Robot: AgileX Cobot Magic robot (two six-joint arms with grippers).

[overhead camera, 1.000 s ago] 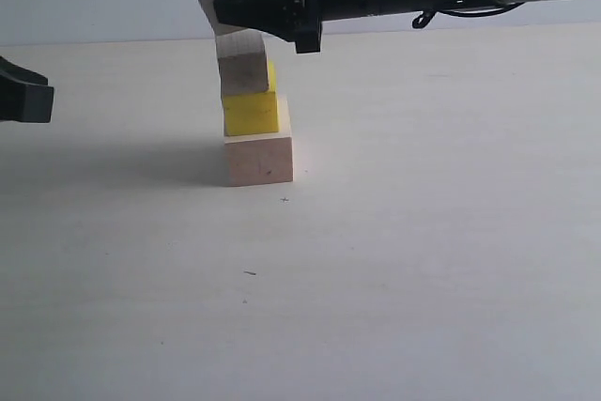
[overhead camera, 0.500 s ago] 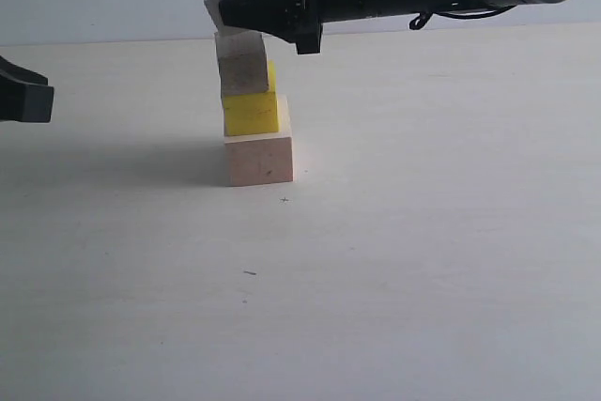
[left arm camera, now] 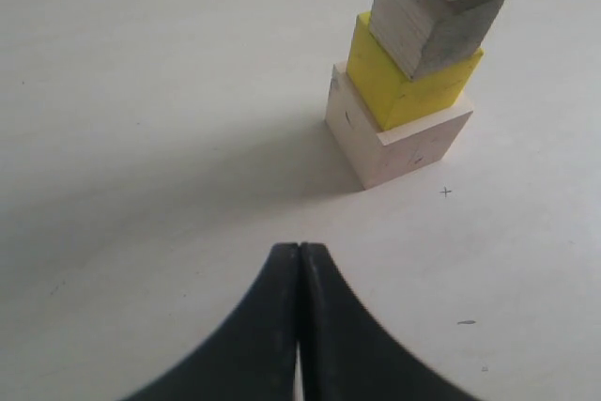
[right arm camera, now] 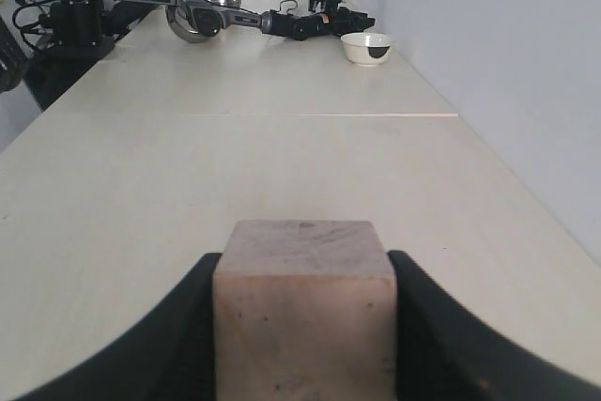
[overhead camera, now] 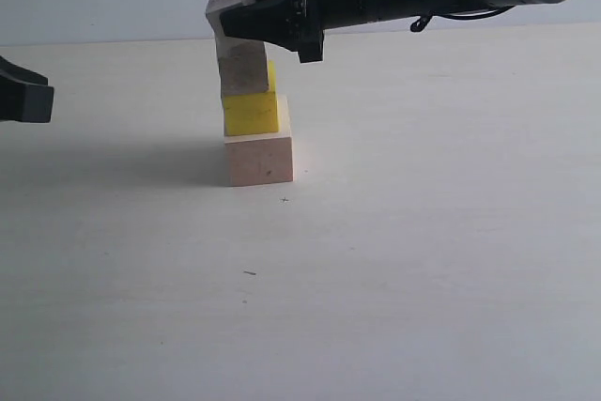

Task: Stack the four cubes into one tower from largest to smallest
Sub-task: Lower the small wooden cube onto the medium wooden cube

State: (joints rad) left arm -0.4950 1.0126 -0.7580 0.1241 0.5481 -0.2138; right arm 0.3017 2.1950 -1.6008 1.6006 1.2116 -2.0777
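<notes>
last step: right tool [overhead camera: 237, 14] was clenched on the tiny wood cube [right arm camera: 302, 318], held right over the medium wood cube [overhead camera: 244, 70], which sat on the yellow cube [overhead camera: 251, 113] and large wood cube [overhead camera: 260, 159] on the desk [overhead camera: 423, 260]. contact unclear. next move needed centring, levelling and a gentle release. left tool [left arm camera: 299, 326] was pinched closed, empty, well apart.

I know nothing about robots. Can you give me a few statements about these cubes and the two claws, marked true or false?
1. The yellow cube rests on the largest wooden cube. True.
2. The left claw holds a cube. False: it is shut, holding nothing.
3. The right claw grips the smallest wooden cube. True.
4. The medium wooden cube sits under the yellow cube. False: it sits on top of it.
</notes>
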